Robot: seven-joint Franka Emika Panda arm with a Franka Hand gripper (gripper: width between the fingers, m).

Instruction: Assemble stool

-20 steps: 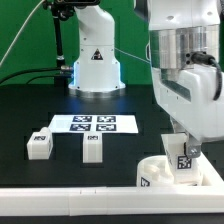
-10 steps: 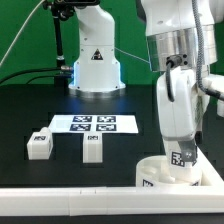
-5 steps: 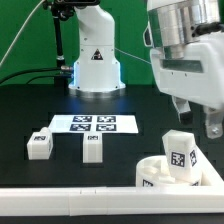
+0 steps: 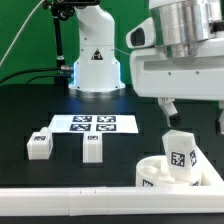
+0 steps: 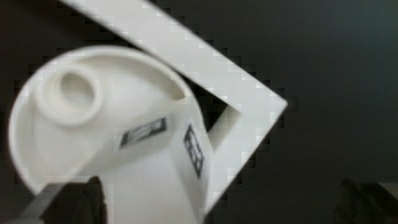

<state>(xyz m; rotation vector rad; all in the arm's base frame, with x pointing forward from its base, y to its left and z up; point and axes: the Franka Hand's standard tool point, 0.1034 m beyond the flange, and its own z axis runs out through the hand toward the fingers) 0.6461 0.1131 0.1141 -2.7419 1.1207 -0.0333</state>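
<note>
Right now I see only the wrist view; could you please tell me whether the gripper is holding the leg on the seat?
Observer: No. In the exterior view the gripper hangs open above the leg, clear of it.
Operator: Thank you; are other legs lying loose?
Observer: Yes: the leftmost leg and a second leg lie on the table beside the marker board, to the exterior view's left of the seat.

Bright, even light fills the exterior view. The black table (image 4: pixel 30 110) stays matte and glare-free, and a blue glow shows at the left edge of the arm base (image 4: pixel 95 62), upper centre of the frame. The wrist view is badly blurred, the seat disc (image 5: pixel 80 110) washed pale against near-black surroundings.
</note>
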